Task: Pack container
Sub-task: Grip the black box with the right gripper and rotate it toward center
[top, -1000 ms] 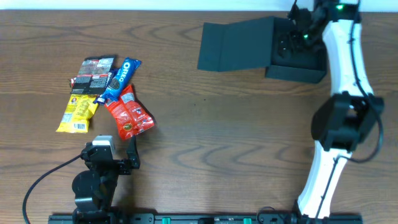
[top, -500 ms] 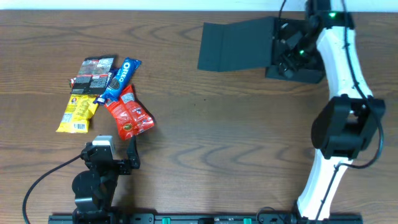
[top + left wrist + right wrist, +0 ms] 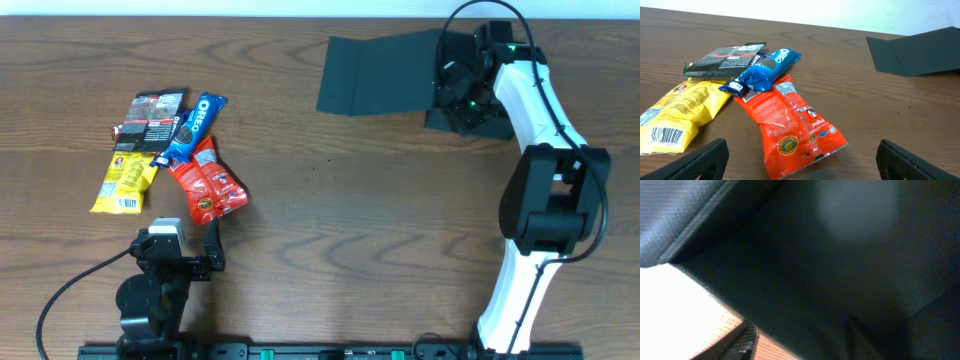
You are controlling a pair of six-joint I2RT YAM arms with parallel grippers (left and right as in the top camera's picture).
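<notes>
The container (image 3: 380, 72) is a matte black box at the far right of the table, its flap lid lying open to the left. My right gripper (image 3: 462, 90) reaches down at the box's body (image 3: 495, 122). In the right wrist view the black box (image 3: 830, 255) fills the frame, with one ribbed fingertip (image 3: 744, 342) just outside its wall; how far the jaws stand apart does not show. My left gripper (image 3: 802, 162) is open near the table's front edge, holding nothing, with a red packet (image 3: 790, 122) just ahead of it.
Several snack packets lie together at the left: a black one (image 3: 150, 118), a blue Oreo pack (image 3: 197, 125), a yellow one (image 3: 125, 182) and the red one (image 3: 208, 182). The right arm (image 3: 540, 200) stands along the table's right side.
The right arm has swung its gripper left and lower onto the box, and the box body has shifted slightly. The left arm and the packets have stayed still.
</notes>
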